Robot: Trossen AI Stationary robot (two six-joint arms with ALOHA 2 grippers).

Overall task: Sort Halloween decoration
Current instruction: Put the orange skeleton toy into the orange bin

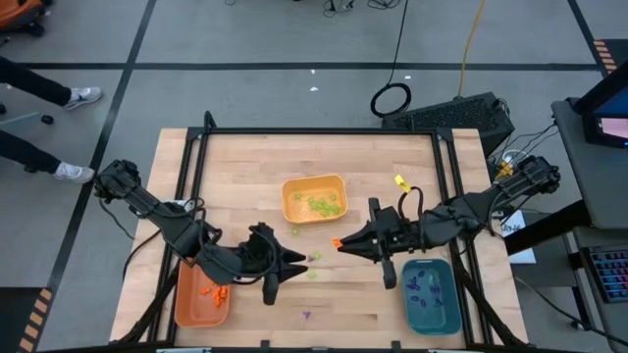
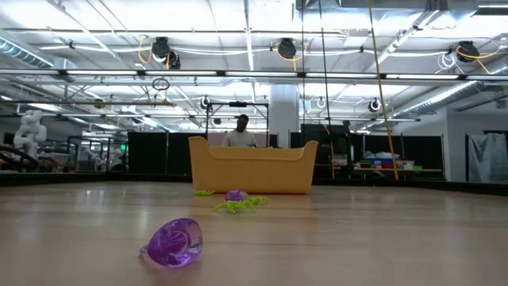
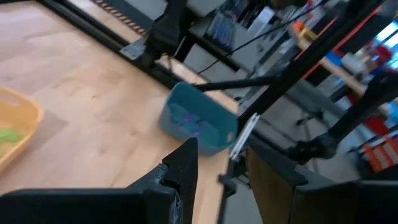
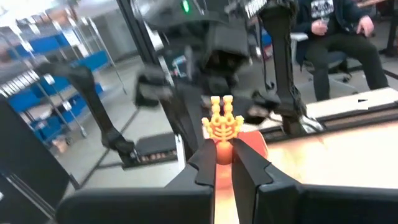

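**Robotics lab / industrial test hall**

Wood-top bench [image 1: 245,167] w/ black frame [image 1: 324,130], standing on grey floor marked w/ dark tape lines [image 1: 294,66]. High open ceiling w/ trusses, pipes, strip lights [image 2: 254,48]. Cables hang down [image 2: 321,71]; one coiled on floor [image 1: 391,99]. Shelving w/ blue bins [image 4: 59,56] in background. Person at a workstation behind black partitions [image 2: 240,131]; another seated nearby [image 4: 336,31].
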